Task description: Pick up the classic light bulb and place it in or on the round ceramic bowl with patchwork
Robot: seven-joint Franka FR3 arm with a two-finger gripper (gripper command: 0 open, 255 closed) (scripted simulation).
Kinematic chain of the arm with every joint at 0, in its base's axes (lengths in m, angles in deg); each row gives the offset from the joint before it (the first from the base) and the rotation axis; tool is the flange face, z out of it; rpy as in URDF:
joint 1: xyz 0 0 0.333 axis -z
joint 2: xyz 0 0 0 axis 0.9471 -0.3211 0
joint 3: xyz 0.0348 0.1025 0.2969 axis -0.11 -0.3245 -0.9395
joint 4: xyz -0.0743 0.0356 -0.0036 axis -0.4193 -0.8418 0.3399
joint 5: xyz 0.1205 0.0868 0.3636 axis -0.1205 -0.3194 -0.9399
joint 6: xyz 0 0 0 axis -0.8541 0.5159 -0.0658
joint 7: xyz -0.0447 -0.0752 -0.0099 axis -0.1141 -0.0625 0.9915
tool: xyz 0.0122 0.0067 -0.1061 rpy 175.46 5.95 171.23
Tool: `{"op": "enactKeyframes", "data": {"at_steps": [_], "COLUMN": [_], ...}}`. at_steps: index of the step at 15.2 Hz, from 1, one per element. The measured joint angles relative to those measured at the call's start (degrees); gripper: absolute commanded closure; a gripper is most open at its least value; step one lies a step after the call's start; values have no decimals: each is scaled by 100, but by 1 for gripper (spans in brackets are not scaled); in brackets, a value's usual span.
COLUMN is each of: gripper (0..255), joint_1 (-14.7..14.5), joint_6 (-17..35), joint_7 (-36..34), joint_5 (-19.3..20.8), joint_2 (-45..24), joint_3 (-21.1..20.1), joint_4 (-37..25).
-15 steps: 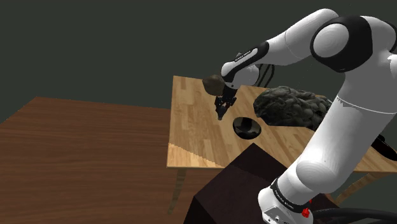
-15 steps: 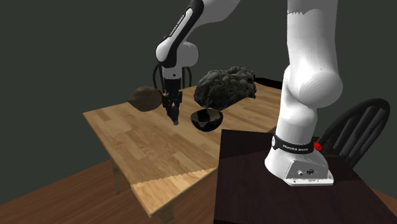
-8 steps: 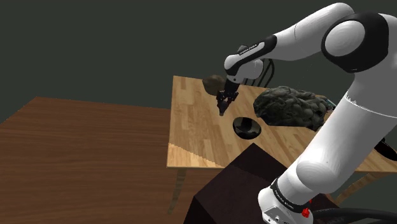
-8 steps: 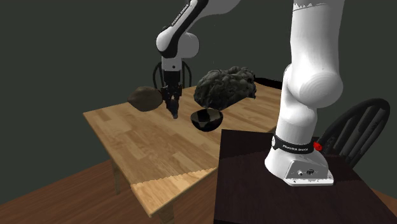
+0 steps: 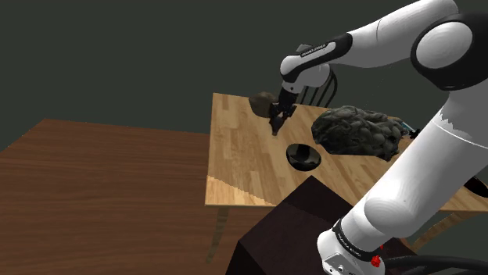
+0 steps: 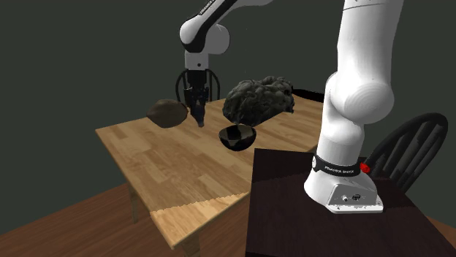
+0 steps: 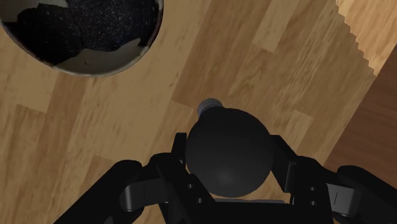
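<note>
- I have the light bulb (image 7: 228, 153) clamped between the two fingers of the pincer (image 7: 229, 147). It is a dark, near-black round globe with a small grey metal cap.
- The globe sits right at the fingertips, and the cap points straight out from the pincer toward the tabletop (image 7: 127, 133).
- The bowl (image 7: 83, 32) stands upright on the wood, below the pincer and off to one side, well clear of the fingers.
- The bowl is round, speckled black inside with cream patches near the rim. From the second exterior view, I see dark and pale patches on its outside (image 6: 237, 136).

The white arm (image 5: 367, 35) stretches forward, fingers (image 7: 283, 159) pointing down, clasping the light bulb (image 7: 226, 153).
</note>
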Motion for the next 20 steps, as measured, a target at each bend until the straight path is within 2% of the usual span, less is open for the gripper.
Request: {"op": "enactKeyframes", "data": {"at_steps": [4, 7, 13, 18, 20], "gripper": [255, 255, 255, 255, 255], "joint_1": [-2, 105, 495, 883, 927], "joint_6": [-277, -318, -494, -703, -612], "joint_7": [-92, 36, 440, 924, 1001], "joint_5": [97, 226, 690, 1054, 1089], "joint_2": [179, 476, 1366, 1838, 1859], "joint_3": [5, 111, 447, 806, 860], "joint_4": [-115, 146, 849, 1120, 1235]}}
